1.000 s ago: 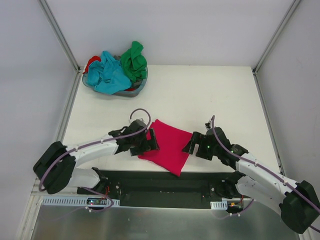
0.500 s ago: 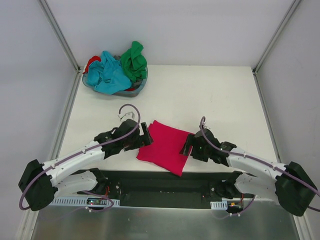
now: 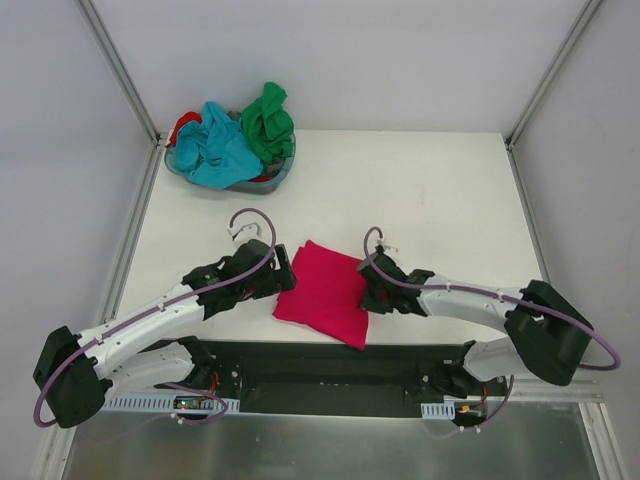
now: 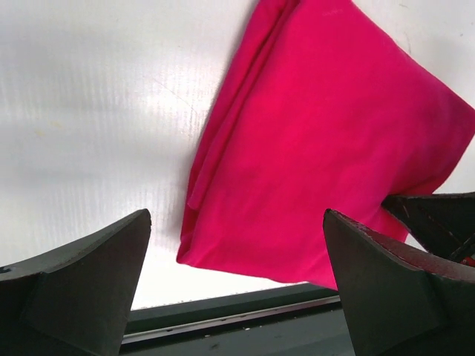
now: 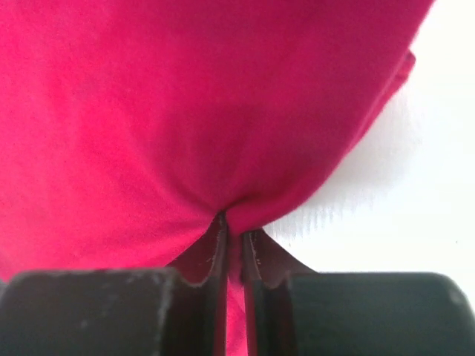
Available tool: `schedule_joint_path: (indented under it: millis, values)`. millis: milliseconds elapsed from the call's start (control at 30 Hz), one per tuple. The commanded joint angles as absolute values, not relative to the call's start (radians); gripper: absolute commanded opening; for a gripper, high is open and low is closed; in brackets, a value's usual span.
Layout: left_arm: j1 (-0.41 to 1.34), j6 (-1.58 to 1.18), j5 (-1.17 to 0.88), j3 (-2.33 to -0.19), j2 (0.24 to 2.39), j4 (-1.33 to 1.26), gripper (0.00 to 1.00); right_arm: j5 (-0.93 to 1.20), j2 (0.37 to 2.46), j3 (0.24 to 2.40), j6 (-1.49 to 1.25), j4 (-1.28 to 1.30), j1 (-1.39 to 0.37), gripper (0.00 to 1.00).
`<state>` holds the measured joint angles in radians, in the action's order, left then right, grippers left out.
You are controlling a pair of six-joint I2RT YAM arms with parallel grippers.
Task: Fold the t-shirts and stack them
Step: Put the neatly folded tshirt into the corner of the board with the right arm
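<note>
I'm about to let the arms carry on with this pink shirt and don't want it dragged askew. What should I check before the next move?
1. Hold of right gripper on crimson-pink shirt: ok, cloth pinched, jaws shut.
2. Hold of left gripper: not ok, open, beside the shirt's left edge.
3. Shirt folded flat on table: ok.
4. Near corner clear of the table's front edge: cannot tell, it lies right at it.
5. Way clear of turquoise shirt, green shirt, red shirt: ok, all in grey basket at the far left.
</note>
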<state>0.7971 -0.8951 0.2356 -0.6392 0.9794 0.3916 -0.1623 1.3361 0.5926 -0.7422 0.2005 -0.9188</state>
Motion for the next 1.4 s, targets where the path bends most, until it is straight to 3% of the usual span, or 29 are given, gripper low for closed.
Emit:
schedule_joint_path:
  millis: [0,267,467,933,1367]
  values:
    - [0.782,-0.854,0.288,-0.658,0.963,0.419,0.99,-0.256,1.443,0.721,-0.585,0.326,-0.908,0.01]
    - [0.773,-0.81,0.288,-0.683,0.98,0.422,0.99,-0.201,1.569,0.966,-0.103,0.508,-0.625,0.0]
    - [0.739,-0.801,0.305,-0.715,1.037,0.422,0.99,-0.212,1.829,1.257,0.173,0.587,-0.431,0.0]
    - [0.554,-0.739,0.256,-0.791,1.192,0.423,0.99,-0.224,2.522,2.328,0.219,0.885,-0.022,0.0]
    - [0.499,-0.71,0.216,-0.893,1.359,0.426,0.99,-0.128,2.557,2.395,0.178,0.701,0.147,0.0]
